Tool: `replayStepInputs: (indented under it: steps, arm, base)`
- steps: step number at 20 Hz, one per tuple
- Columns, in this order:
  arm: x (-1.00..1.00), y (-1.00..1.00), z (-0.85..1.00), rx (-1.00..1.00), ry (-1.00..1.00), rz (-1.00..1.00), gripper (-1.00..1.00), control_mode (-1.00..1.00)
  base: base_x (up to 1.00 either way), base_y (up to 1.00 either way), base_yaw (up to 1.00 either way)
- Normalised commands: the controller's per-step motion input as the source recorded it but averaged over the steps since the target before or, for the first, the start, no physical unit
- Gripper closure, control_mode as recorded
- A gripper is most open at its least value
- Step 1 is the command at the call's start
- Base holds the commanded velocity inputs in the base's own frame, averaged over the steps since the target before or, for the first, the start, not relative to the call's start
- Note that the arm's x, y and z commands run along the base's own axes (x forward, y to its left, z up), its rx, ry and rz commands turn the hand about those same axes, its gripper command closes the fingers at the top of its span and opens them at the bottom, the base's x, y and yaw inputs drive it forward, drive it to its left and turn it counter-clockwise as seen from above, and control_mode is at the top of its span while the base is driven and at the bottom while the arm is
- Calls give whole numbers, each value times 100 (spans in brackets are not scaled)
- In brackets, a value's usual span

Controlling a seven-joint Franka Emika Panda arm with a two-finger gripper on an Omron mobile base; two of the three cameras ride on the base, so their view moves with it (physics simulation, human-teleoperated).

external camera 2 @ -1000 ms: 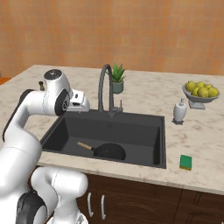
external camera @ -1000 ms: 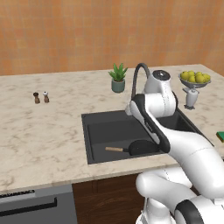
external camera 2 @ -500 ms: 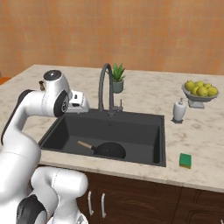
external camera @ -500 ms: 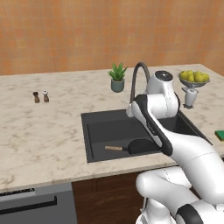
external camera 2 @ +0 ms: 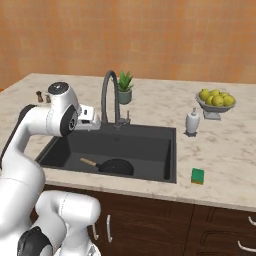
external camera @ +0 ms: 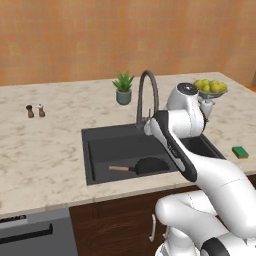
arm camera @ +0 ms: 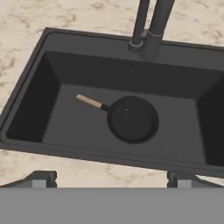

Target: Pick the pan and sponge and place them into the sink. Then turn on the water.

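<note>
The black pan [external camera: 150, 165] [external camera 2: 116, 166] [arm camera: 132, 119] lies flat on the floor of the dark sink [external camera: 100, 150] [external camera 2: 150, 145] [arm camera: 78, 65], its wooden handle pointing left. On the counter to the right of the basin rests the small green sponge [external camera: 240, 151] [external camera 2: 198, 175]. My gripper [external camera 2: 95, 120] [arm camera: 111, 179] hovers above the sink's front-left part, beside the faucet, well above the pan. It is open, fingertips [arm camera: 43, 178] wide apart, nothing between them. The arched faucet [external camera: 145, 95] [external camera 2: 107, 95] [arm camera: 151, 26] shows no water stream.
A potted plant [external camera: 123, 87] [external camera 2: 125, 85] stands behind the faucet. A soap bottle [external camera 2: 192, 121] and a fruit bowl [external camera: 210, 87] [external camera 2: 216, 100] sit at the right. Salt and pepper shakers [external camera: 35, 110] stand far left on the marble counter [external camera: 45, 150].
The whole scene has slid left in both base views, so the camera has moved right. The pan and sponge keep their places; the gripper stays open over the sink.
</note>
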Motion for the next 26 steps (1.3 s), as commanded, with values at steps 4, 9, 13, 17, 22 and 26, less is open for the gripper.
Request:
replayStepInputs:
  steps: [4, 9, 13, 17, 22, 26]
  arm:
    - [0, 0, 0, 0, 0, 0, -100, 100]
    - [0, 0, 0, 0, 0, 0, -100, 100]
    - [0, 0, 0, 0, 0, 0, -100, 100]
    - [0, 0, 0, 0, 0, 0, -100, 100]
    - [0, 0, 0, 0, 0, 0, -100, 100]
    - [0, 0, 0, 0, 0, 0, -100, 100]
  base:
    - [5, -43, -2]
    - [19, -32, -1]
    - [42, -16, 0]
    - [68, -16, 0]
    - [44, -32, 0]
    - [11, -37, -3]
